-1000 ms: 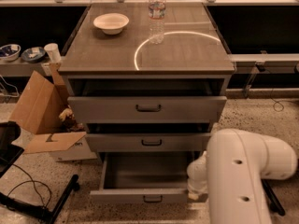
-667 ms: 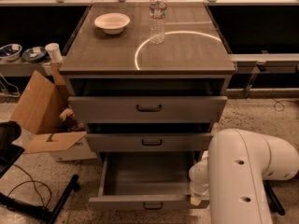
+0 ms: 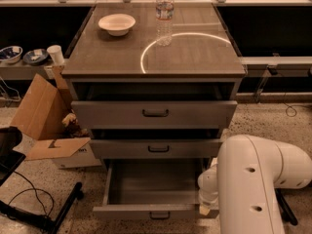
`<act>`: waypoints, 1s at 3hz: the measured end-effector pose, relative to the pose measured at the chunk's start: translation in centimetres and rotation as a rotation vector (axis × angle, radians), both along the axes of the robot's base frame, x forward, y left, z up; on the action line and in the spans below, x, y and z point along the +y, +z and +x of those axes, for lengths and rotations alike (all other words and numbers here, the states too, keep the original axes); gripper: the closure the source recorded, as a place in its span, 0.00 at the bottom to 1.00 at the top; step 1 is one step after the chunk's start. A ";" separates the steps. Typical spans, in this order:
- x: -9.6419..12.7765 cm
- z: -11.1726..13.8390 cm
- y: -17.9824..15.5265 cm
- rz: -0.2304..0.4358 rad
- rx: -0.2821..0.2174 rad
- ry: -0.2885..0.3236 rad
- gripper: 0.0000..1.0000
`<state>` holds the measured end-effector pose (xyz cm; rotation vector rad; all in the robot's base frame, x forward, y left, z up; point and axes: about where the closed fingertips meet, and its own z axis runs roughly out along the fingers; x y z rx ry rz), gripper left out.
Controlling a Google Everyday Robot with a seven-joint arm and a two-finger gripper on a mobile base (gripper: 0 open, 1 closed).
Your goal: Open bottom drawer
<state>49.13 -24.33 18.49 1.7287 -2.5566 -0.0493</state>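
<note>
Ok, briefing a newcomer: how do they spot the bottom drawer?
Find the grey cabinet with a bowl and bottle on top. Its bottom drawer is the lowest of three, nearest the floor, the gripper at its right front corner. It alone is pulled far out, tray showing.

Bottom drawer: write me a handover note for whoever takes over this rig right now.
Gripper: low at the right front corner of the bottom drawer, mostly hidden behind the white arm.
Bottom drawer: pulled well out below the middle drawer, grey tray inside exposed.
Done: the drawer looks open.
Left: probably only backing the arm away without knocking the drawer front.
</note>
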 end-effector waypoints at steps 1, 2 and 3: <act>0.0 0.0 0.0 0.000 0.000 0.000 0.36; 0.0 -0.1 0.0 0.001 0.001 0.000 0.13; -0.5 -2.7 -0.8 0.046 0.014 -0.014 0.00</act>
